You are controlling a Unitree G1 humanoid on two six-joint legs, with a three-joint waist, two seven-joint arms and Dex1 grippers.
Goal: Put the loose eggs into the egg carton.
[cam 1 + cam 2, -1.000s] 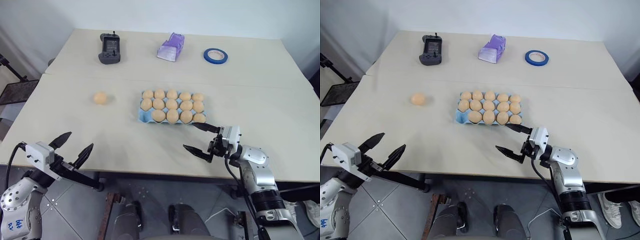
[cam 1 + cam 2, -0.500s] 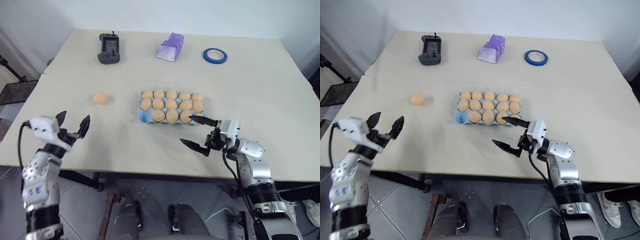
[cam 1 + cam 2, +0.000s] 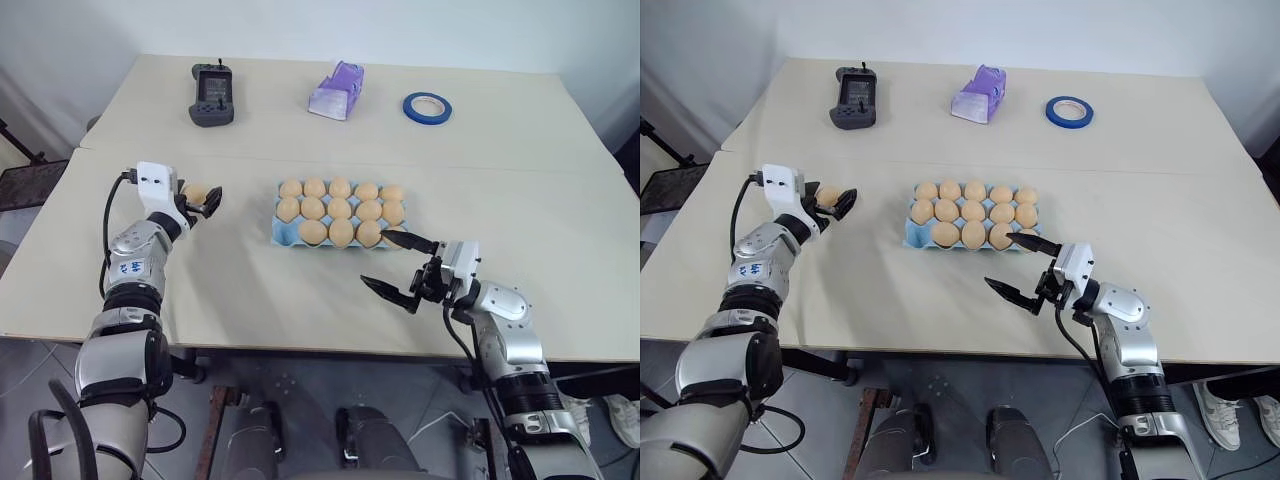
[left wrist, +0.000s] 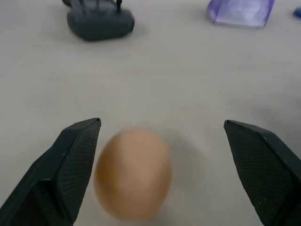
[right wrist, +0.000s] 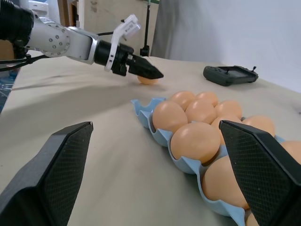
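Loose egg (image 4: 133, 172): one, on the table (image 3: 250, 290) left of the egg carton (image 3: 341, 216), lying between the spread fingers of the left hand (image 3: 199, 198) per the left wrist view; right hand (image 3: 398, 268), fingers apart, near the carton's near right corner.

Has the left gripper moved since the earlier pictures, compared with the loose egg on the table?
Yes. The left gripper was near the table's front edge, well short of the loose egg. Now it has reached forward and its open fingers flank the egg.
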